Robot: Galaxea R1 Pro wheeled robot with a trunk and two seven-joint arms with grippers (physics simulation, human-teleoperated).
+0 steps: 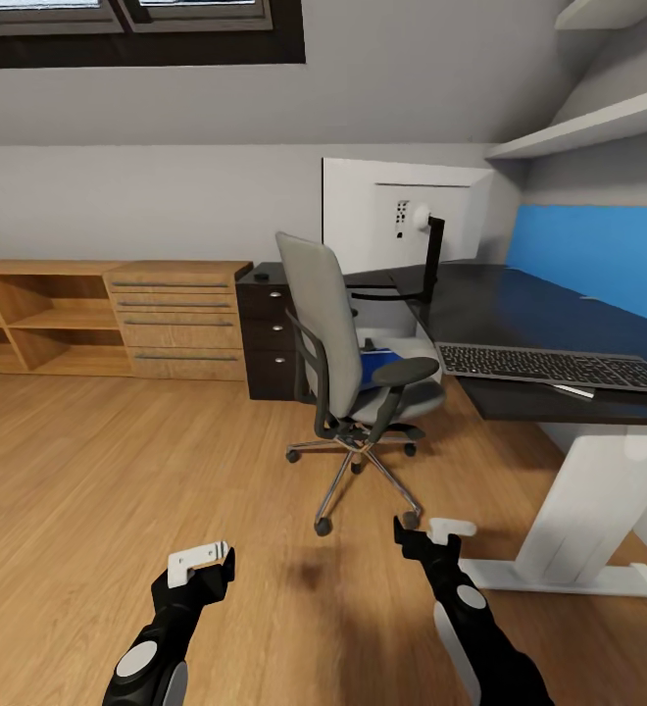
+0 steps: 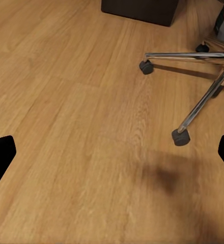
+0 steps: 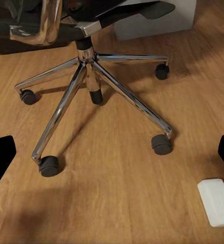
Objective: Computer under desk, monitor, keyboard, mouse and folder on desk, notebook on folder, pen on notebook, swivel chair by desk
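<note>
Grey: 1 swivel chair [image 1: 348, 353] | 1 keyboard [image 1: 554, 368] | 1 monitor [image 1: 407, 221] | 2 tools: left tool [image 1: 203, 561], right tool [image 1: 431, 534], both released

floor [image 1: 118, 471] – matt wood | swivel chair [image 1: 348, 363] base – shiny chrome metal

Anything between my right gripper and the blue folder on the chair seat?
Yes. The swivel chair's near armrest stands in front of the folder, partly hiding it from the right gripper, which is low over the floor.
</note>
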